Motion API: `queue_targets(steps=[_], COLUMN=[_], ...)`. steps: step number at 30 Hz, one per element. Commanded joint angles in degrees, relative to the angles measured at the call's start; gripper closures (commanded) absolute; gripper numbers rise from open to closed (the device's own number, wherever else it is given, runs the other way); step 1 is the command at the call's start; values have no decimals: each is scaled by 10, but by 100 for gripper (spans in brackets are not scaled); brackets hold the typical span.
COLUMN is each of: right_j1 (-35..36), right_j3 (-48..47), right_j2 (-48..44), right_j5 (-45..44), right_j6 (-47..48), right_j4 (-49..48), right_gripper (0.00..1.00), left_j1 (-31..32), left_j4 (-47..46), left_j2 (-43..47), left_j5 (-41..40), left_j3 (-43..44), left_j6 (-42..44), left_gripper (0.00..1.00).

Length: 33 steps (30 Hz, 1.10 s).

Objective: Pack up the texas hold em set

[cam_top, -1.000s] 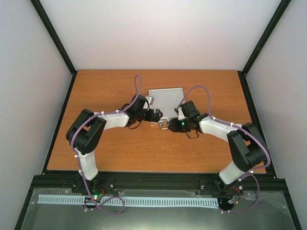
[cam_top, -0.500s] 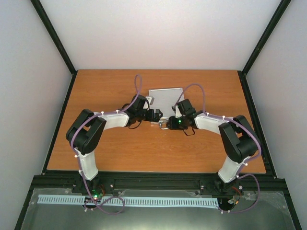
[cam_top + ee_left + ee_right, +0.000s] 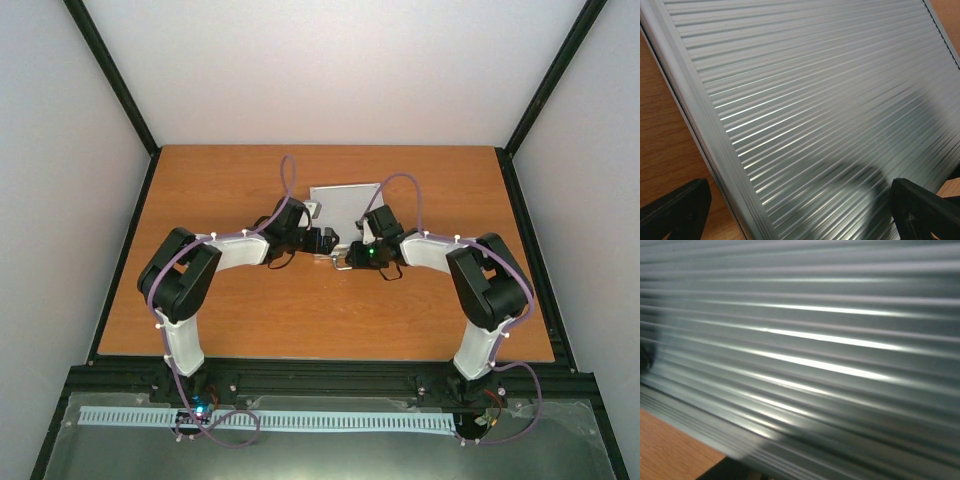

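Lying shut, silver case [image 3: 345, 205] hides its contents.

Ribbed silver case [image 3: 345, 205], lying flat

Ribbed, glossy silver aluminium case [image 3: 830, 110] on a smooth, matt wood-grain table [image 3: 320, 320].

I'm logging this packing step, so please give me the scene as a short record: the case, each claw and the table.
case: silver ribbed aluminium case, lying flat, lid appears closed
table: wooden table, with the case at its middle, towards the back
left claw: left claw is open wide at the case's near left corner, gripping nothing
right claw: right claw is at the case's near edge; its fingers don't show in the right wrist view, so I can't tell if it is open or shut
contents: hidden under the lid
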State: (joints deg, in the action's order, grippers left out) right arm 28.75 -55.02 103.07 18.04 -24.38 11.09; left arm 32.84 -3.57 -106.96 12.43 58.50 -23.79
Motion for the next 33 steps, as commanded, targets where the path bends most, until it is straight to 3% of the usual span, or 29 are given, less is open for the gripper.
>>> queue_targets(steps=[1, 6, 26, 33], right_j1=[3, 3, 2, -12], right_j3=[1, 5, -24, -14], right_j2=[11, -3, -96, -104], right_j5=[3, 6, 79, 129], right_j6=[13, 16, 2, -42], right_j4=[-27, -32, -48, -90], right_gripper=[75, 96, 97, 97], left_j1=[2, 2, 2, 2], left_j4=[174, 173, 175, 175], left_j2=[-44, -48, -40, -41], left_j5=[-49, -50, -55, -57], left_j3=[-42, -43, -52, -54], left_j6=[42, 42, 44, 45], left_gripper=[0, 0, 0, 0])
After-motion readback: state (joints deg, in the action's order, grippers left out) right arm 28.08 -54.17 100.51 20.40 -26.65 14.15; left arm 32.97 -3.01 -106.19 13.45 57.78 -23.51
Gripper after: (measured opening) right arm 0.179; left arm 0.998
